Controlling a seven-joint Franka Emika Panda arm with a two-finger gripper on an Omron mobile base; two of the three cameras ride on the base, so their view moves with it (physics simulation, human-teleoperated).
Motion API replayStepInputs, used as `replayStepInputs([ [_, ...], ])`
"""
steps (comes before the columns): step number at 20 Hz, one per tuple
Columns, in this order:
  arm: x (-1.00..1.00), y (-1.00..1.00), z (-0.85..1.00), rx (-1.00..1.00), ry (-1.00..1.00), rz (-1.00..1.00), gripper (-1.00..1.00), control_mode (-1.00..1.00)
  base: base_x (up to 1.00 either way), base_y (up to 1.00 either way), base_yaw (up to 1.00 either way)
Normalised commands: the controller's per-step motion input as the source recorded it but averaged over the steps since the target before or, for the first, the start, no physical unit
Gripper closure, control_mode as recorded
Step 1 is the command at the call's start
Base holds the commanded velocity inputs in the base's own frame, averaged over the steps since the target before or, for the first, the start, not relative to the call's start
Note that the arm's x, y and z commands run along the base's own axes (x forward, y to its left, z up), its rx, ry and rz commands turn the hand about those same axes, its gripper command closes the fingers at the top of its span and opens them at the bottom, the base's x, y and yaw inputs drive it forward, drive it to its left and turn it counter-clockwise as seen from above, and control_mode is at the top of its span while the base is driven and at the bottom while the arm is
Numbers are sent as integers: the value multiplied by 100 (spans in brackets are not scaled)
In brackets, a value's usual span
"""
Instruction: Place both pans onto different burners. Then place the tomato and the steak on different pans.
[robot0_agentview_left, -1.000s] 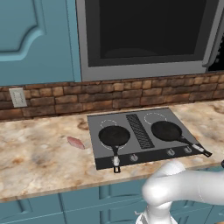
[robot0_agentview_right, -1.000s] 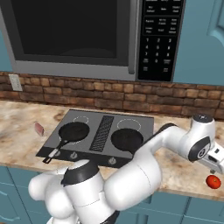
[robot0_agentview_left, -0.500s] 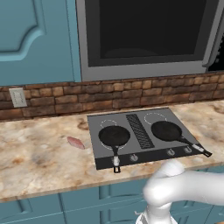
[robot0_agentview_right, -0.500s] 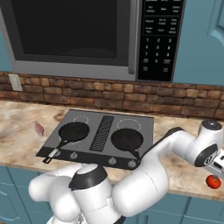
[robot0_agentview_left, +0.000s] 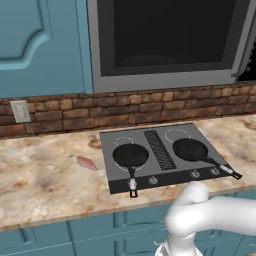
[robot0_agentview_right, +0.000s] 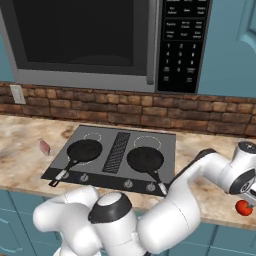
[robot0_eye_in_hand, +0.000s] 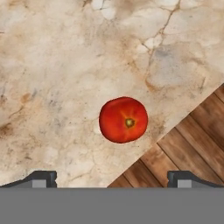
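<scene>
The counter (robot0_agentview_left: 45, 175) runs wide under me, mottled beige stone below a brick wall (robot0_agentview_left: 75, 112) and a microwave (robot0_agentview_right: 100, 40); set into it is the cooktop (robot0_agentview_left: 162, 172), dark grey with a ribbed vent down its middle; one pan (robot0_agentview_left: 130, 155) sits on the front left burner (robot0_agentview_left: 119, 164), handle toward the knobs, and the other pan (robot0_agentview_left: 190, 149) sits on the front right burner, handle slanting out past the cooktop's front corner; the steak (robot0_agentview_left: 86, 163) lies on the stone just left of the cooktop, apart from it; the tomato (robot0_eye_in_hand: 123, 120) rests near the counter's edge, far right of the cooktop, with wood floor (robot0_eye_in_hand: 183, 148) showing beyond; my claw (robot0_eye_in_hand: 112, 178) hangs above it, tips spread wide to either side, touching nothing.
</scene>
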Motion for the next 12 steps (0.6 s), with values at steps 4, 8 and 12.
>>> replayStepInputs([
  [4,0,-3,-26,0,0,0,-100,-100,0,0,0],
  [8,0,-5,-22,0,0,0,-100,-100,0,0,0],
  [12,0,-12,-7,2,0,0,-100,-100,0,0,0],
])
